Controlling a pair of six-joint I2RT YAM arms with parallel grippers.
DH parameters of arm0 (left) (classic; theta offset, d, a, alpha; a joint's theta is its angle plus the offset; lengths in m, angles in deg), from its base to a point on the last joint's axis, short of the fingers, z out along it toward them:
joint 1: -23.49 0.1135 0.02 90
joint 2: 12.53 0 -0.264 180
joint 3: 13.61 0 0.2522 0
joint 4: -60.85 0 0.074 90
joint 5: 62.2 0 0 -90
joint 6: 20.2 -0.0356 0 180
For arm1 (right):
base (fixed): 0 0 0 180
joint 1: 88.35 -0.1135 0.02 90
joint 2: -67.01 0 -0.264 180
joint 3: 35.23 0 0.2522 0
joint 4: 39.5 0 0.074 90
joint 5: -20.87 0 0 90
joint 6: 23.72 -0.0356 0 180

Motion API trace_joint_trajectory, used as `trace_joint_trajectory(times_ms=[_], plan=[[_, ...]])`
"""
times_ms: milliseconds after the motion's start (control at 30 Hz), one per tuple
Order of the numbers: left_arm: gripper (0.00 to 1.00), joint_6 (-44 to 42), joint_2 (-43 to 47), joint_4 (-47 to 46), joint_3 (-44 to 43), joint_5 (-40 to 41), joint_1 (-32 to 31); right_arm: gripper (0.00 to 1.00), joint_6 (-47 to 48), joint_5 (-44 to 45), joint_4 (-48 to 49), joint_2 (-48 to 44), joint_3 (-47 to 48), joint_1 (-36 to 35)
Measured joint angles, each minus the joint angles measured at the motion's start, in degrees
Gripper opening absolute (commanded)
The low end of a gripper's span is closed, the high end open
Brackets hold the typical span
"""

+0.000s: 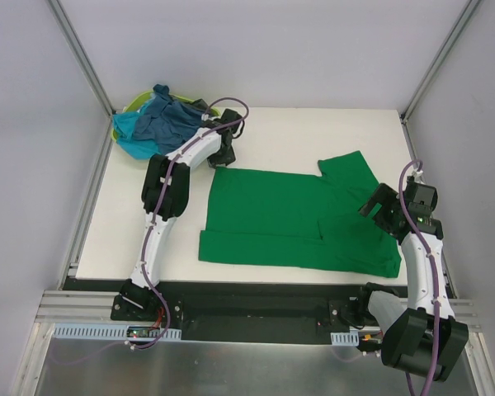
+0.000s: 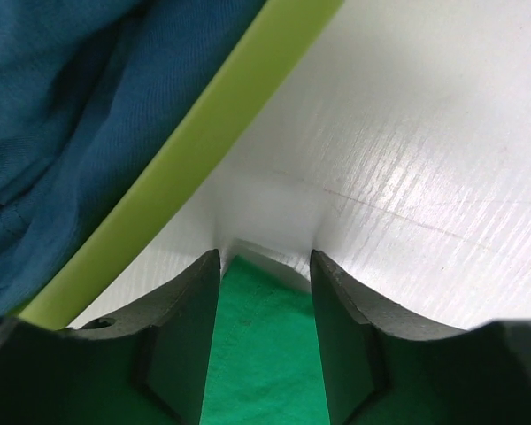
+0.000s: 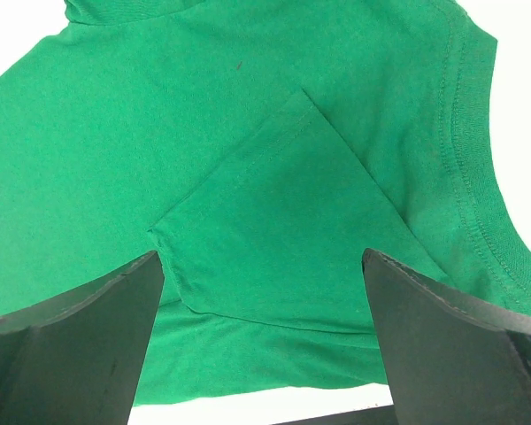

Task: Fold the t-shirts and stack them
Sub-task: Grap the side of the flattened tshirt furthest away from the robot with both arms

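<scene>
our left gripper [image 2: 265, 258] stands narrowed but not closed, its jaws straddling a corner of the green shirt [image 1: 280, 223] that lies flat on the table [image 2: 407, 159] between them, and just to its left runs the basket [image 2: 203, 133] rim with blue shirts [image 2: 62, 115] heaped inside. our right gripper [image 3: 264, 257] hangs wide open over the same shirt, a folded sleeve [image 3: 274, 221] lying below and between its fingers [image 3: 71, 345].

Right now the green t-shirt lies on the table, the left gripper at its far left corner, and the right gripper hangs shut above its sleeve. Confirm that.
One error: the right gripper is open, not shut; the right wrist view shows its jaws wide apart above the green t-shirt. The rest stands.
</scene>
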Motion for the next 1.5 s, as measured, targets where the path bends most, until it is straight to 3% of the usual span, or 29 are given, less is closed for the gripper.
trace_joint_trajectory(times_ms=[267, 567, 867, 1000, 1267, 1500], plan=[[0.36, 1.6, 3.4, -1.6, 6.1, -0.6, 0.4, 0.96, 0.0, 0.0, 0.6, 0.0, 0.0, 0.0], [0.0, 1.7, 3.5, -2.0, 6.3, -2.8, 0.4, 0.96, 0.0, 0.0, 1.0, 0.0, 0.0, 0.0], [0.0, 1.1, 3.6, -2.0, 6.2, -3.2, 0.4, 0.96, -0.3, 0.0, 2.6, 5.9, 2.0, -0.8], [0.0, 0.0, 3.6, -1.9, 6.2, -3.3, 0.4, 0.96, -0.2, 1.2, 2.9, 16.9, 11.0, -4.3], [0.0, -0.5, 4.8, -2.6, 8.2, -3.7, 0.4, 0.98, 3.5, 5.0, 5.9, 44.0, 38.5, -8.2], [0.0, -0.5, 5.9, -3.0, 9.9, -5.6, 0.4, 0.96, 7.4, 8.0, 0.9, 69.1, 65.9, -8.6]])
